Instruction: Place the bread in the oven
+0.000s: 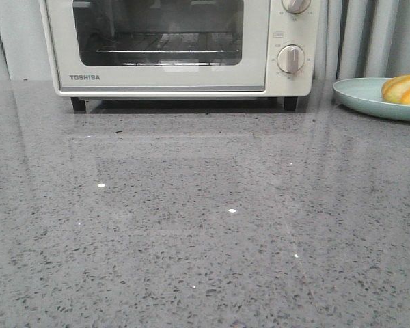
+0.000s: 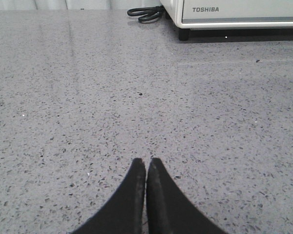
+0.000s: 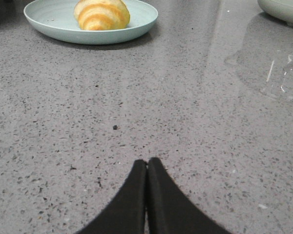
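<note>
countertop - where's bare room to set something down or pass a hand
The widest bare patch is the grey countertop in front of the oven, running to the near edge. The left gripper and right gripper are both shut over bare stone. The far right is crowded: the plate holds the bread. A black cable lies beside the oven.

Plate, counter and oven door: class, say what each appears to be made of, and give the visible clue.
Plate: pale green, smooth with a soft sheen; probably plastic or glazed ceramic, the look leaves it open.
Counter: polished grey stone or stone-look composite; dark speckles and mirror-like reflections.
Oven door: glass window, since the wire rack shows through it, set in a cream frame that looks like painted metal.
</note>
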